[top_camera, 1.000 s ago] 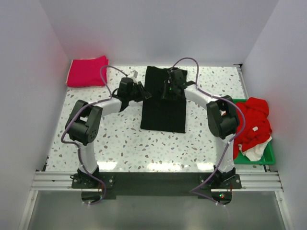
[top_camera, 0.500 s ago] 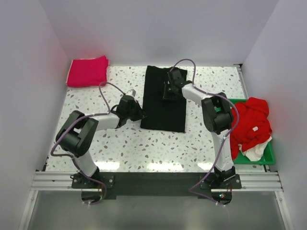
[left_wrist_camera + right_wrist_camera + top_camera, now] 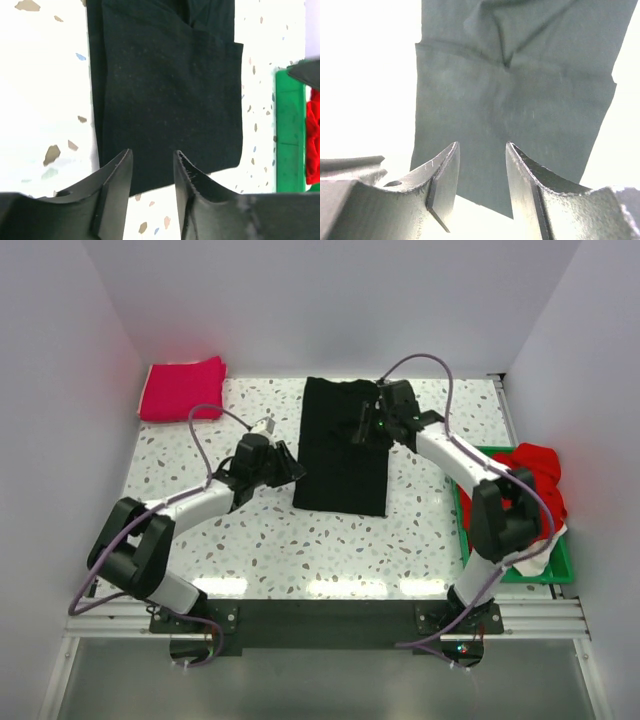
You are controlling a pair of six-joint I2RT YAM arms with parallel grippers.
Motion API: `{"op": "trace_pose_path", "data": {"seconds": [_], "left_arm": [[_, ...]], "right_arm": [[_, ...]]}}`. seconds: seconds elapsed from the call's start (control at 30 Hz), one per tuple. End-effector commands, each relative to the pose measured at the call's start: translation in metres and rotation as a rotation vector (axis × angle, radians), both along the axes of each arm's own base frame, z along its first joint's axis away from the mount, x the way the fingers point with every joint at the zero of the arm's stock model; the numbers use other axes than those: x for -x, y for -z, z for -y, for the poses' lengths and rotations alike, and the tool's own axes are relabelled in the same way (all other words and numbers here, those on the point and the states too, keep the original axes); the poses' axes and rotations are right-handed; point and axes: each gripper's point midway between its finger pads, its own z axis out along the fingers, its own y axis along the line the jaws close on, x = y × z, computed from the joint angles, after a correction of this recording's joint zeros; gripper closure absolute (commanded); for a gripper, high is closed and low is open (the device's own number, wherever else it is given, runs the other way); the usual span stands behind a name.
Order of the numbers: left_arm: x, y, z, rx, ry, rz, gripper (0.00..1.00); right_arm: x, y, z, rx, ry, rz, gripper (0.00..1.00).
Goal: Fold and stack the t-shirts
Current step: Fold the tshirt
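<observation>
Your left gripper hangs parted and empty at the left edge of the black tee. Your right gripper, also parted, hovers over its far right part. The tee lies folded mid-table, with 1 pink tee at the far left.

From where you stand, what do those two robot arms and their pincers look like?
The left arm and right arm have white links joined by chunky black joints, with a lilac cable looping loosely along each. The left gripper and right gripper end in two dark, flat, tapering fingers.
</observation>
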Motion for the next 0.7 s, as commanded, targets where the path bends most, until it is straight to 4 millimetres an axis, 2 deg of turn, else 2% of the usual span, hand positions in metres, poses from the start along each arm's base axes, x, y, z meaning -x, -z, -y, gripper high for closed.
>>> {"op": "trace_pose_path", "data": {"seconds": [0.0,0.03,0.1,0.13,0.2,0.23,0.3,0.33,0.37,0.4,0.5,0.67], "left_arm": [[0.019,-0.005,-0.008,-0.008,0.021,0.002,0.56],[0.027,0.001,-0.011,-0.014,0.028,-0.012,0.54],[0.033,0.0,-0.013,-0.006,0.034,-0.006,0.5],[0.04,0.007,-0.016,-0.012,0.037,-0.021,0.49],[0.045,0.008,-0.016,0.002,0.044,-0.017,0.46],[0.052,0.016,-0.017,0.007,0.048,-0.038,0.46],[0.056,0.019,-0.016,0.018,0.057,-0.039,0.46],[0.06,0.025,-0.017,0.022,0.061,-0.055,0.46],[0.06,0.026,-0.016,0.027,0.061,-0.057,0.46],[0.061,0.029,-0.016,0.026,0.064,-0.06,0.46],[0.064,0.035,-0.014,0.037,0.072,-0.072,0.46],[0.065,0.044,-0.012,0.043,0.079,-0.09,0.49]], "right_arm": [[0.037,-0.011,0.011,-0.039,0.015,-0.004,0.54],[0.053,0.008,0.017,-0.031,0.024,-0.048,0.54],[0.067,0.013,0.021,-0.045,0.03,-0.05,0.54],[0.084,0.02,0.026,-0.053,0.035,-0.07,0.54],[0.096,0.026,0.03,-0.067,0.042,-0.075,0.54],[0.11,0.032,0.035,-0.074,0.056,-0.09,0.54],[0.119,0.037,0.039,-0.078,0.071,-0.09,0.54],[0.129,0.046,0.042,-0.08,0.081,-0.112,0.54],[0.129,0.043,0.044,-0.09,0.091,-0.093,0.53],[0.137,0.052,0.048,-0.084,0.105,-0.114,0.53],[0.144,0.06,0.05,-0.096,0.116,-0.121,0.52],[0.149,0.076,0.046,-0.133,0.134,-0.162,0.52]]}}
